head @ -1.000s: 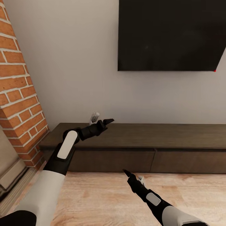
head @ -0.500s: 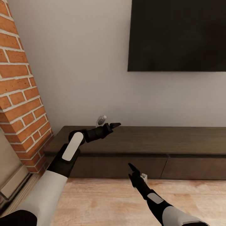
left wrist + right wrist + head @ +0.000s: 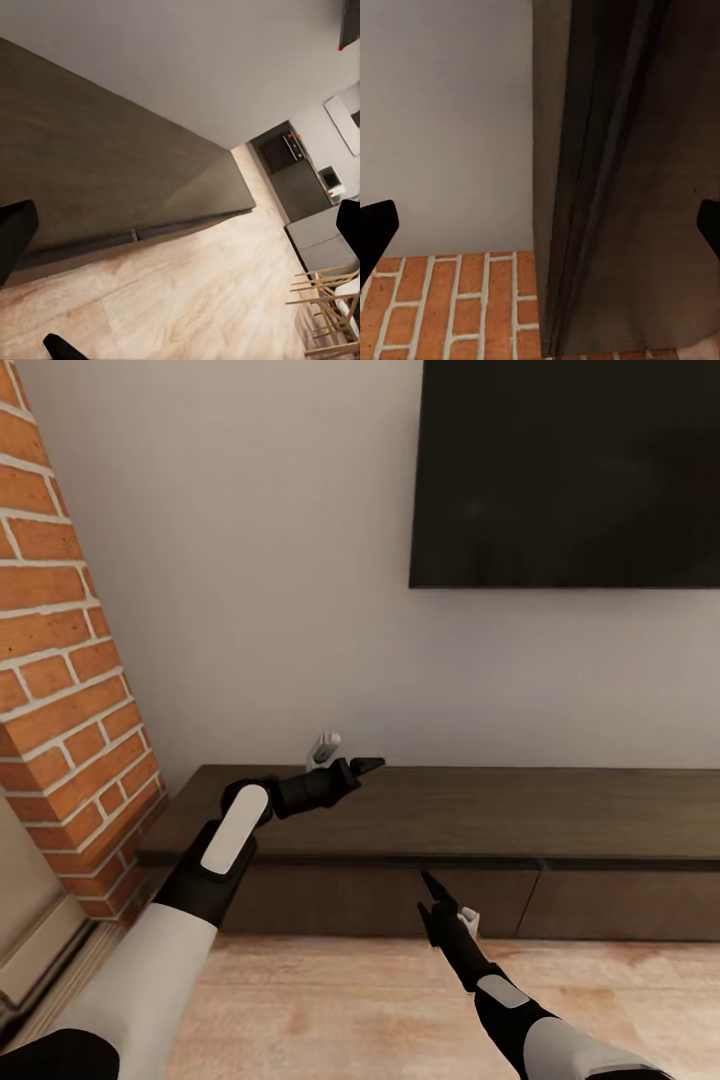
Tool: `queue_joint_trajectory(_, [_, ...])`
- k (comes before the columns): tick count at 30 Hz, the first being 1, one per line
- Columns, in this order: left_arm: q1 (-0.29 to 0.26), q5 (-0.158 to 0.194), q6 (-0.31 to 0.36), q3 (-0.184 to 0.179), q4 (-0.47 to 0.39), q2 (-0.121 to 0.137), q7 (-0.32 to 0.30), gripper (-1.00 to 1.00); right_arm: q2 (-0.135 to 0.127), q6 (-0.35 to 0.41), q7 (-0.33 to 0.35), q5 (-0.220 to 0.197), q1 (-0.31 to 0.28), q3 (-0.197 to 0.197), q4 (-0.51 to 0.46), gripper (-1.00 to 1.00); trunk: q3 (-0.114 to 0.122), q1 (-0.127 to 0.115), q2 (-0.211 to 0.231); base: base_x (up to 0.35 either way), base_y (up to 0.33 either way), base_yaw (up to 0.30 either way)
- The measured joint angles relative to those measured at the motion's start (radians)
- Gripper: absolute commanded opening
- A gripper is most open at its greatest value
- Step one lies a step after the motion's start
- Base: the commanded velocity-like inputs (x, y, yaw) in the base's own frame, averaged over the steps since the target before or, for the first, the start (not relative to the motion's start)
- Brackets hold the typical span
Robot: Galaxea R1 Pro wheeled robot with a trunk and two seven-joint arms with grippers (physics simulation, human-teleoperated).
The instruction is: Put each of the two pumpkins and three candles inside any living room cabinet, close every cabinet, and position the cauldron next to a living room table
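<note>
The long low dark-brown cabinet (image 3: 480, 810) stands against the wall with its drawer fronts pushed in. My left gripper (image 3: 345, 756) hovers open over the left part of its top, nothing between the fingers (image 3: 13, 234). My right gripper (image 3: 450, 900) is open and empty, low in front of the left drawer front (image 3: 340, 900), close to the seam between two drawers. In the right wrist view the cabinet (image 3: 622, 187) shows close up between the fingertips (image 3: 375, 229). The pumpkins, candles, cauldron and coffee table are out of view.
A black wall-mounted screen (image 3: 570, 470) hangs above the cabinet. A red brick fireplace column (image 3: 60, 660) closes in the left side. Light wood floor (image 3: 330, 1000) lies before the cabinet. Far off in the left wrist view are dark grey kitchen units (image 3: 300, 180) and wooden chairs (image 3: 326, 300).
The whole view has shifted, so the camera moved. My right gripper has risen from the floor level toward the drawer front. The left gripper keeps its place over the cabinet top.
</note>
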Motion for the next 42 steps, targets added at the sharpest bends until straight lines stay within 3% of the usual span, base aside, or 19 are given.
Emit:
queue_joint_trajectory(7, [0.0, 0.002, 0.0, 0.0, 0.004, -0.004, -0.021, 1.0, 0.0, -0.004, 0.02, -0.001, 0.0, 0.0, 0.0, 1.0, 0.0, 0.0, 0.0, 0.303, 0.0, 0.0])
queue_joint_trajectory(12, [0.0, 0.001, 0.0, 0.0, 0.004, -0.008, -0.028, 1.0, 0.0, -0.012, -0.083, -0.002, 0.0, -0.001, 0.005, 1.0, 0.0, 0.0, 0.0, 0.116, 0.0, 0.0])
queue_joint_trajectory(16, [0.0, 0.001, 0.0, 0.0, 0.007, -0.01, -0.029, 1.0, 0.0, -0.015, -0.11, -0.001, 0.0, -0.001, 0.006, 1.0, 0.0, 0.0, 0.0, 0.024, 0.0, 0.0])
queue_joint_trajectory(22, [0.0, 0.0, -0.001, 0.0, 0.021, -0.025, -0.03, 1.0, 0.0, -0.009, 0.063, -0.004, 0.0, -0.001, 0.008, 1.0, 0.0, 0.001, 0.0, 0.003, 0.0, 0.0])
queue_joint_trajectory(42, [0.0, -0.001, -0.001, -0.003, 0.023, -0.029, -0.032, 1.0, 0.0, -0.01, 0.098, 0.0, 0.0, 0.0, 0.007, 1.0, 0.0, 0.001, 0.0, -0.027, -0.005, 0.0])
